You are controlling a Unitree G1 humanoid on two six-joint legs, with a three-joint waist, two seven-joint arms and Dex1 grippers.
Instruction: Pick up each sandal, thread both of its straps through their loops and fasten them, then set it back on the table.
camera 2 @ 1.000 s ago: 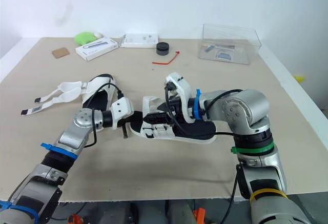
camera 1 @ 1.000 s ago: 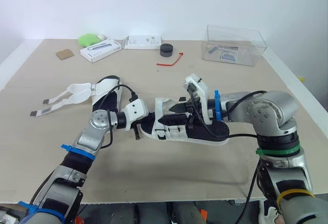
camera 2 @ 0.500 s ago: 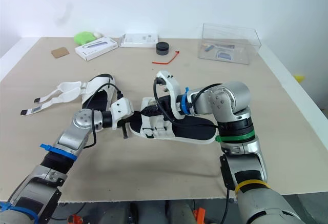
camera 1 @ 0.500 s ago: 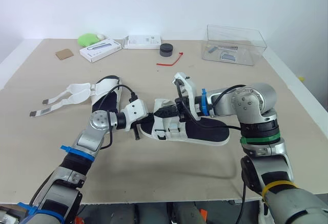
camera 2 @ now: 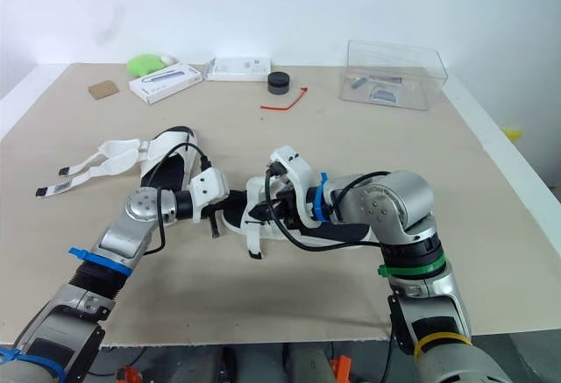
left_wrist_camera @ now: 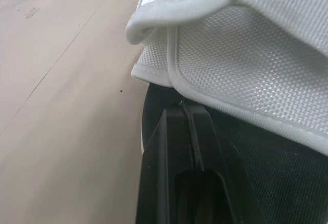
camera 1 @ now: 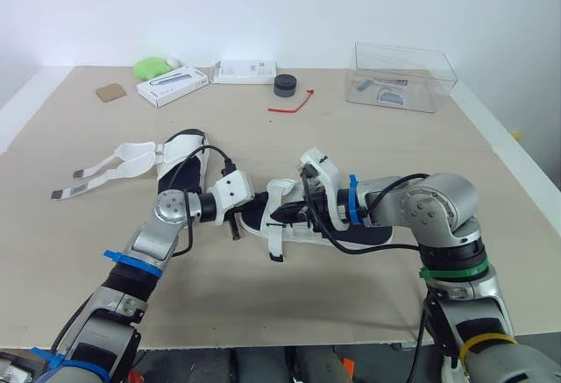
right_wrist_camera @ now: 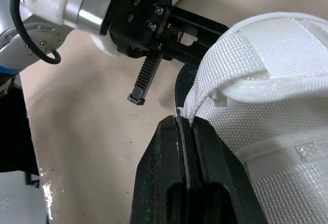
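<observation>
Roughly mid-table (camera 1: 368,138), sandal (camera 1: 372,236) lay btwn both arms; R gripper (camera 1: 286,216) was clamped on the very rim of the white strap (camera 1: 277,241). L gripper (camera 1: 245,211) had its fingers together at the toe end, tips under the strap, though I couldn't tell whether they nipped anything. Risks as judged: so thin a bite may let the strap slip on the next pull; w/ a weak toe hold the sandal could skid or twist, so the strap end misses its loop. 2nd sandal (camera 1: 180,159) sat well left, straps loose.
</observation>
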